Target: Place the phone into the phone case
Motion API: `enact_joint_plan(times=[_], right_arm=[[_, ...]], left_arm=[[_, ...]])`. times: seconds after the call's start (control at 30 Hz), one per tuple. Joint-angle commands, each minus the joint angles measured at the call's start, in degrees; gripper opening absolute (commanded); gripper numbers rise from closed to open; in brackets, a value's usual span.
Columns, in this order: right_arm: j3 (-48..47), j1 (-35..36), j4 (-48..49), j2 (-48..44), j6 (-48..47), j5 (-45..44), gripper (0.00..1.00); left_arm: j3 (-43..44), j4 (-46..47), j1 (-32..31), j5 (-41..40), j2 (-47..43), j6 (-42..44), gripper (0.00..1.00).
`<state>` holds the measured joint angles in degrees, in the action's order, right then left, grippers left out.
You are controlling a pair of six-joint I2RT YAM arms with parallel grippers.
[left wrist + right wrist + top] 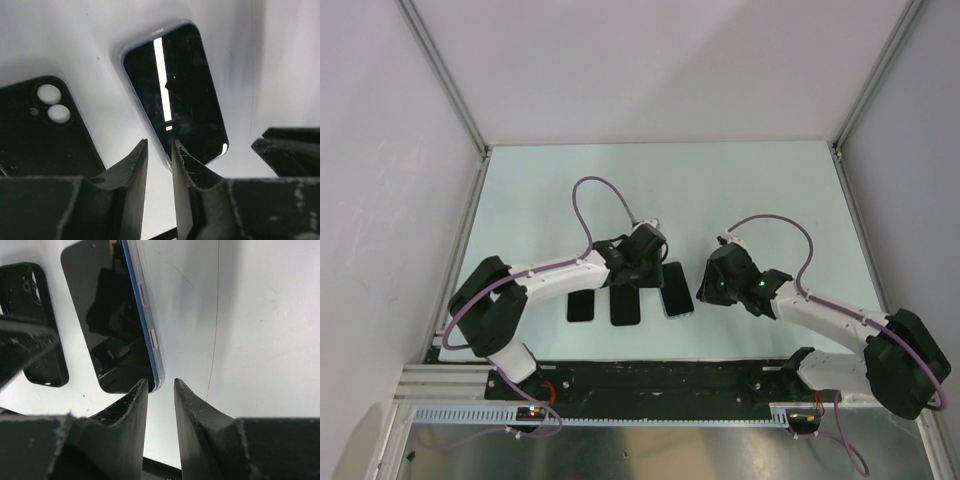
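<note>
The phone (677,290) lies flat on the table, dark screen up, with a pale blue rim; it also shows as the phone (172,90) and the phone (115,320). A black phone case (625,307) with camera holes lies just to its left, seen too as the case (45,125) and the case (35,325). My left gripper (642,280) hovers at the phone's left edge, and the left gripper (159,142) has its jaws slightly apart with only table between them. At the phone's right edge, my right gripper (703,287) hangs low; the right gripper (160,381) is open and empty.
A second black case (580,307) lies left of the first. The black base rail (660,378) runs along the near edge. White walls and metal frame posts (455,95) close in the table on three sides.
</note>
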<state>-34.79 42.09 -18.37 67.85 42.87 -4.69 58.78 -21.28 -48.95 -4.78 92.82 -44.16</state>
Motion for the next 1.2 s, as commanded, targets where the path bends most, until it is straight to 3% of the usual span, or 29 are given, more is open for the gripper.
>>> enact_joint_plan(times=[0.0, 0.83, 1.17], right_arm=[[-3.5, -0.43, -0.05, 2.26, -3.63, -0.1, 0.32], [-5.42, 2.27, 2.29, 9.88, -5.19, 2.21, 0.32], [-5.56, 3.06, 3.55, 12.49, -4.7, 3.17, 0.26]], left_arm=[[0.6, 0.67, -2.06, -0.37, -1.45, -2.4, 0.29], [-2.73, 2.26, -5.37, 1.82, 1.4, -5.28, 0.21], [-2.88, 2.49, -5.42, 1.93, 2.66, -5.57, 0.19]])
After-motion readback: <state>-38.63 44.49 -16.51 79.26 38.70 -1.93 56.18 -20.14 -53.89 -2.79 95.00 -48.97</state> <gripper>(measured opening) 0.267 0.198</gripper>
